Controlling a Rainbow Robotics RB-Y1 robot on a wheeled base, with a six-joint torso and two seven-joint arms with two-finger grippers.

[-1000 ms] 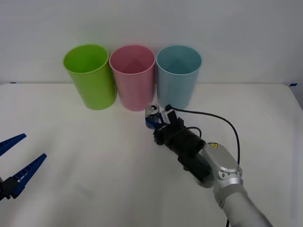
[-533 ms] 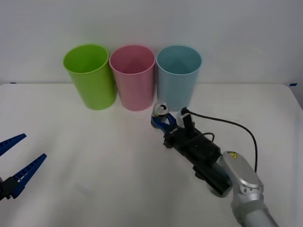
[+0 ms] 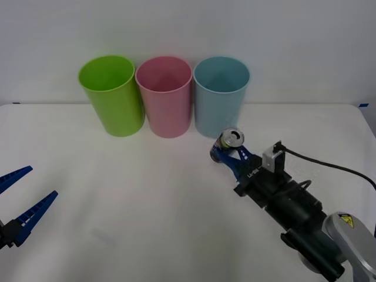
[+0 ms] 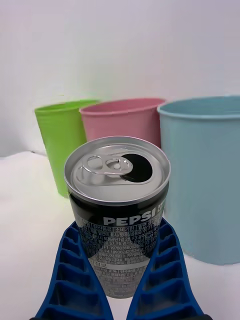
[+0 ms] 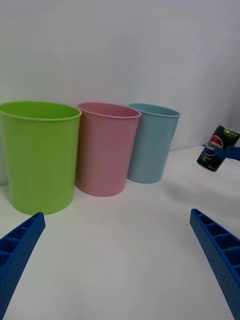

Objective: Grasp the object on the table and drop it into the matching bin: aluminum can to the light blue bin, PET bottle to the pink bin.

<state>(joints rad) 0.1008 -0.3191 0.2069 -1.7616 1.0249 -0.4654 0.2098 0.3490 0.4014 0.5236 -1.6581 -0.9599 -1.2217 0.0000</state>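
My right gripper (image 3: pixel 228 151) is shut on the aluminum can (image 3: pixel 230 140), a small silver-topped can with dark printed sides, and holds it upright above the white table (image 3: pixel 147 194). In the right wrist view the can (image 4: pixel 118 200) sits between the blue fingers (image 4: pixel 75 270). It hangs in front of the light blue bin (image 3: pixel 221 94), slightly to its right. The pink bin (image 3: pixel 164 94) stands left of the blue one. The left wrist view shows the can (image 5: pixel 216 149) lifted off the table. My left gripper (image 3: pixel 17 202) waits open at the table's left edge.
A lime green bin (image 3: pixel 111 94) stands at the left end of the row of three bins at the back of the table. A black cable (image 3: pixel 329 164) trails from my right wrist. A plain wall rises behind the bins.
My right gripper has carried the can to the right and a little toward me, from before the gap between the pink and blue bins to the blue bin's right front. The left arm has not moved.
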